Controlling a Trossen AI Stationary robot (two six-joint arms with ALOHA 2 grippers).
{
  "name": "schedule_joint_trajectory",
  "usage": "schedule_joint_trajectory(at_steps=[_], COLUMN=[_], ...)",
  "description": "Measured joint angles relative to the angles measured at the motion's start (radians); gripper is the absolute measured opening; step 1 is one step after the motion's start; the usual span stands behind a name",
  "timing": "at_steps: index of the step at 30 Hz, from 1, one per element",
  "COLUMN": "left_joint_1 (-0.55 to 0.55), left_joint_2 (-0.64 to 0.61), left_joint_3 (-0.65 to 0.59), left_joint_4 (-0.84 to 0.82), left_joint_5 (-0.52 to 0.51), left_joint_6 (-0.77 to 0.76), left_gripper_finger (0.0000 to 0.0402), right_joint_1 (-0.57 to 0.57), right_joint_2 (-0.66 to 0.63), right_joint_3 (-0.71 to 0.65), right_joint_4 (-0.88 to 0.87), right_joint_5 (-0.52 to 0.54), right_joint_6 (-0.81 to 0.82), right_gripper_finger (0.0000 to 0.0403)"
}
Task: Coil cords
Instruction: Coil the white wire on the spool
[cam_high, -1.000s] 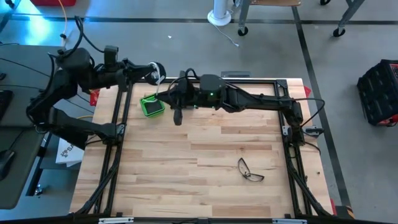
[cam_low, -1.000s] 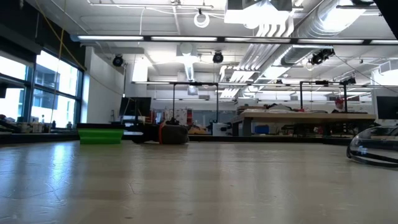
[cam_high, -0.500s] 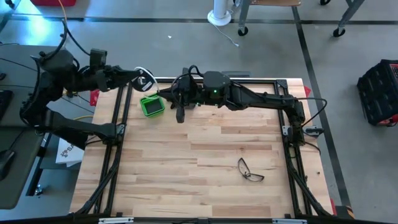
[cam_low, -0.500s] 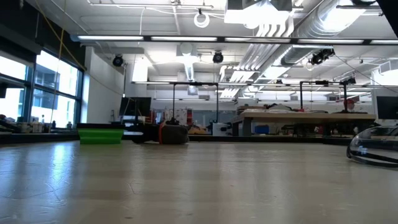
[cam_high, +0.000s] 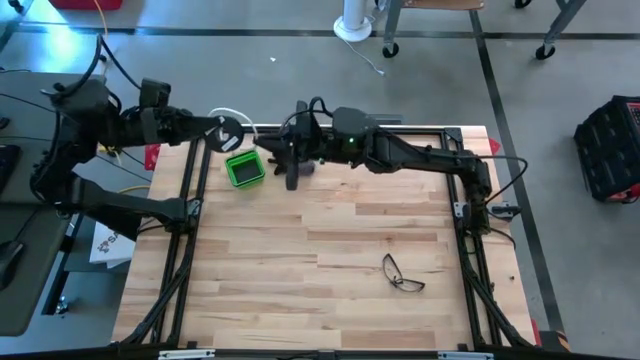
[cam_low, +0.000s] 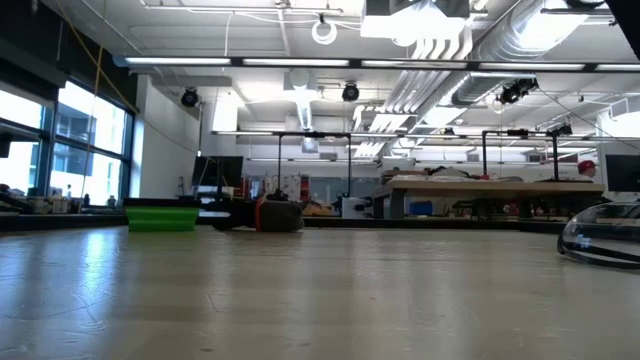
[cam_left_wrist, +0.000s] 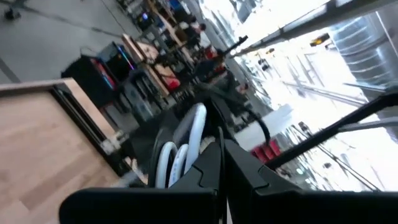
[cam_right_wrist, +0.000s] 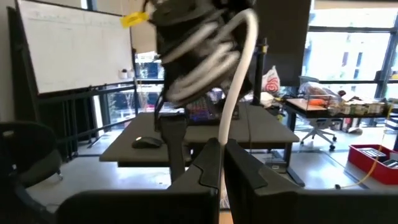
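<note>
two matte black jointed arms (cam_high: 410, 158) with looping black cables, tapered fingers (cam_right_wrist: 208, 168).

My left gripper (cam_high: 222, 128) has pulled the reel (cam_high: 226, 129) out to the left. My right gripper (cam_high: 291, 172) moved up (slightly), trailing the cord (cam_high: 262, 136).

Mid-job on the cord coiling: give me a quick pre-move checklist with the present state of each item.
1. left gripper holding the reel: ok, shut on it above the table's far left part.
2. right gripper pinching the white cord: ok, the cord runs from its shut fingers.
3. Cord wound in loops at the reel: ok, loops show in the left wrist view.
4. Cord clear of the green box: ok, held up well above it.
5. Loose cord tail free of snags: cannot tell, the tail is not visible.
6. Glasses clear of both arms: ok, far off on the near right of the table.
</note>
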Motion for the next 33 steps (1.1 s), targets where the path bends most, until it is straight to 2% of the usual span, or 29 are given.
schedule_joint_trajectory(at_steps=[3, 8, 15, 24, 33], left_joint_1=[0.000, 0.016, 0.097, 0.190, 0.246], left_joint_2=[0.005, 0.012, 0.031, 0.070, 0.072], left_joint_3=[0.000, 0.000, 0.000, 0.000, 0.000], left_joint_4=[0.014, 0.050, 0.126, 0.206, 0.208], left_joint_5=[-0.004, -0.108, -0.119, -0.005, 0.000], left_joint_6=[0.013, 0.078, 0.086, 0.031, 0.023], left_gripper_finger=[0.0000, 0.0000, 0.0000, 0.0000, 0.0000], right_joint_1=[-0.009, 0.010, 0.040, 0.060, 0.091], right_joint_2=[-0.006, -0.006, -0.006, 0.000, 0.003], right_joint_3=[0.000, 0.000, 0.000, 0.000, 0.000], right_joint_4=[0.000, -0.018, -0.003, -0.020, -0.020], right_joint_5=[-0.014, -0.020, -0.016, -0.010, -0.008], right_joint_6=[0.023, 0.025, 0.025, 0.024, 0.042], right_gripper_finger=[0.0000, 0.0000, 0.0000, 0.0000, 0.0000])
